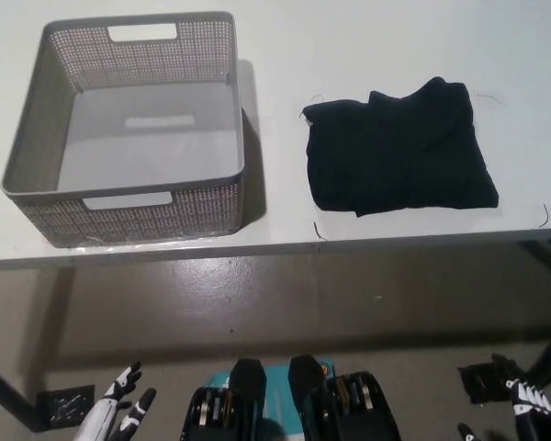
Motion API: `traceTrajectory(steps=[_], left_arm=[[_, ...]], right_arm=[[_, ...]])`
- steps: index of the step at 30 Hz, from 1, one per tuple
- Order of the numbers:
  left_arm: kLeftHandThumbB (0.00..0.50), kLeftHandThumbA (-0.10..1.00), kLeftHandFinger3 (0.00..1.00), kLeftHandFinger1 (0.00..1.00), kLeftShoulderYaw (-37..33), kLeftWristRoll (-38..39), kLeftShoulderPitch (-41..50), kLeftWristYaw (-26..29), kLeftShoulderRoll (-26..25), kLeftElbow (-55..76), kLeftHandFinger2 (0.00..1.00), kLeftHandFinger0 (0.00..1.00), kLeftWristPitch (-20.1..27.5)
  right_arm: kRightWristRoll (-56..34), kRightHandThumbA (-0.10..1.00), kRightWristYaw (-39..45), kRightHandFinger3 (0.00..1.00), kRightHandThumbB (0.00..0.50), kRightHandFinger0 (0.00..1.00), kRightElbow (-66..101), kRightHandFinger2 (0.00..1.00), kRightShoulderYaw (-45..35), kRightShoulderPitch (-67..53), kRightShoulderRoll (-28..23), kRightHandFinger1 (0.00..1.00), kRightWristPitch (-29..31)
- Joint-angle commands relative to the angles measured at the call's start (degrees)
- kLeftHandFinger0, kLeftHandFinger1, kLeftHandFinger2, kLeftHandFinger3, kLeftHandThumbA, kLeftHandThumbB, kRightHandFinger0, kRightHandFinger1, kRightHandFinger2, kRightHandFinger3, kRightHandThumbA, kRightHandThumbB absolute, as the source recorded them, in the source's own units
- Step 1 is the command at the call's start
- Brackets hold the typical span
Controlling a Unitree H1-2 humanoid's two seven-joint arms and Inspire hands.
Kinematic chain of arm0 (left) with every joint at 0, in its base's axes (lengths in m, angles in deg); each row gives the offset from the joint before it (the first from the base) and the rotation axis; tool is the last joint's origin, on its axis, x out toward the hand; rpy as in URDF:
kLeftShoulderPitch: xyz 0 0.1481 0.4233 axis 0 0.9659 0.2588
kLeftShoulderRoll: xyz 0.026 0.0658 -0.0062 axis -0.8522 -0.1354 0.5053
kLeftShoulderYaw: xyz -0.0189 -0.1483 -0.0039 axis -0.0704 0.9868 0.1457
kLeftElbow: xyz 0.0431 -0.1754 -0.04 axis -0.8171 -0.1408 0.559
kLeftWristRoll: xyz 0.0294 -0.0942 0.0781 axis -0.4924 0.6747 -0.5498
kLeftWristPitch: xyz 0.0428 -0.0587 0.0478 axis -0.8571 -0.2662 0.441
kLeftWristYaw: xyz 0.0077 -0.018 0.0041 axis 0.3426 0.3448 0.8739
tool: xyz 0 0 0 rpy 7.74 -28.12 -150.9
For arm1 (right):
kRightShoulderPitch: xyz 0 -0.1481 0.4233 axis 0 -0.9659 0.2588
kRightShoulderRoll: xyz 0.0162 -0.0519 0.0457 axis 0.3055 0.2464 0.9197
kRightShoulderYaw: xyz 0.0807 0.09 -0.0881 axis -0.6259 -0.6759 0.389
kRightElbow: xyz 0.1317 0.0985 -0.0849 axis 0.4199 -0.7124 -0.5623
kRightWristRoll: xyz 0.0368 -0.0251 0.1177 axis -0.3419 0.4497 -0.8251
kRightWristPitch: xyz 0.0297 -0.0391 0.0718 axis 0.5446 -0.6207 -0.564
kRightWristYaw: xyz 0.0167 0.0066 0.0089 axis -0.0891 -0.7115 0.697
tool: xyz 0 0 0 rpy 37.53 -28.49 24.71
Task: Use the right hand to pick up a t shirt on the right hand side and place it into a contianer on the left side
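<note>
The right hand (523,404) is hanging low at the near right, below the table edge, holding nothing; only part of it is showing, so how far its fingers are spread cannot be told. The shirt (399,147), black and folded, is lying flat on the right of the table (395,37), well apart from the basket (129,124). To do the reach well, the hand is probably needing to rise over the near edge and come down on the middle of the fold, gathering several layers so the cloth is not unfolding and trailing. The grey basket is sitting empty on the left, its open top clear. The left hand (119,409) is resting near left, fingers apart, holding nothing. Nothing is standing between shirt and basket; the basket's right wall is the one thing to clear, and loose threads are lying by the shirt.
</note>
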Motion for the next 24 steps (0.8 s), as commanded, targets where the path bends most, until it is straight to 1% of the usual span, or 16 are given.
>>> traceTrajectory(steps=[1,2,3,4,5,6,7,8,9,10,12,15,17,18,22,24], left_arm=[[0.344,1.0,1.0,0.95,0.1,-1.6,-0.9,1.2,-1.5,0.0,1.0,0.92,3.6],[0.335,1.0,1.0,0.95,0.1,-1.6,-0.7,1.2,-1.4,0.0,1.0,0.93,3.7],[0.325,1.0,1.0,0.96,0.2,-1.6,-0.7,1.4,-1.3,-0.3,1.0,0.95,4.0],[0.325,1.0,1.0,0.96,0.3,-1.6,-0.8,1.5,-1.4,-0.7,1.0,0.95,4.4],[0.339,1.0,1.0,0.96,0.4,-1.1,-0.8,1.0,-1.3,-0.7,1.0,0.96,4.2],[0.335,1.0,1.0,0.97,0.1,-1.6,-1.0,0.9,-1.2,-0.7,1.0,0.96,3.9],[0.335,1.0,1.0,0.97,0.0,-1.9,-1.2,0.9,-1.2,-0.7,1.0,0.96,3.8],[0.32,1.0,1.0,0.96,0.1,-1.9,-1.0,1.0,-1.2,-0.3,1.0,0.95,3.8],[0.318,1.0,1.0,0.96,0.2,-1.9,-0.9,0.8,-1.2,0.1,1.0,0.95,3.6],[0.318,1.0,1.0,0.96,0.2,-1.9,-0.9,0.8,-1.2,0.1,1.0,0.95,3.6],[0.322,1.0,1.0,0.95,0.3,-1.8,-1.0,0.8,-1.1,-0.1,1.0,0.94,3.9],[0.336,1.0,1.0,0.95,0.3,-1.9,-0.9,0.8,-1.0,0.1,1.0,0.95,3.5],[0.33,1.0,1.0,0.96,0.2,-2.3,-1.0,0.8,-1.0,0.2,1.0,0.96,3.3],[0.336,1.0,1.0,0.95,0.2,-2.4,-1.1,0.9,-1.0,0.3,1.0,0.94,3.3],[0.34,1.0,1.0,0.93,0.1,-2.1,-1.8,0.8,-1.0,-0.4,1.0,0.92,4.0],[0.348,1.0,1.0,0.94,0.3,-1.5,-1.8,0.2,-0.8,-0.4,1.0,0.94,3.2]], right_arm=[[8.0,0.7,-5.5,1.0,0.194,1.0,8.1,1.0,-2.5,-0.9,1.3,1.0,-4.2],[8.2,0.66,-5.7,1.0,0.252,1.0,10.2,1.0,-3.5,-0.6,2.2,1.0,-5.7],[8.5,0.67,-5.4,1.0,0.285,1.0,11.0,1.0,-4.0,-0.3,2.6,1.0,-6.5],[8.9,0.7,-5.0,1.0,0.294,1.0,11.9,1.0,-4.6,0.0,3.1,1.0,-7.5],[9.9,0.71,-4.4,1.0,0.334,1.0,14.2,1.0,-5.5,1.4,3.5,1.0,-9.1],[10.0,0.73,-3.4,1.0,0.371,1.0,15.9,1.0,-6.3,2.1,3.7,1.0,-10.4],[10.1,0.75,-3.1,1.0,0.382,1.0,16.5,1.0,-6.7,2.3,3.8,1.0,-10.8],[10.7,0.79,0.1,1.0,0.415,1.0,19.5,1.0,-7.2,4.5,3.7,1.0,-13.5],[10.7,0.79,2.3,1.0,0.44,1.0,21.2,1.0,-7.6,5.8,3.9,1.0,-15.4],[10.7,0.79,2.5,1.0,0.443,1.0,21.3,1.0,-7.6,5.8,3.9,1.0,-15.6],[13.7,0.84,5.0,1.0,0.496,1.0,22.4,1.0,-7.7,10.0,3.3,1.0,-19.2],[14.1,0.84,7.7,1.0,0.5,1.0,22.5,1.0,-7.7,14.2,2.5,1.0,-21.7],[15.1,0.83,8.5,1.0,0.5,1.0,21.8,1.0,-7.5,17.5,1.8,1.0,-22.6],[15.9,0.83,9.0,1.0,0.5,1.0,21.0,1.0,-7.2,19.4,1.5,1.0,-23.2],[17.6,0.77,10.7,1.0,0.5,1.0,17.4,1.0,-6.2,26.0,0.2,1.0,-25.5],[17.9,0.75,10.5,1.0,0.5,1.0,14.6,1.0,-5.7,29.1,0.0,1.0,-26.4]])
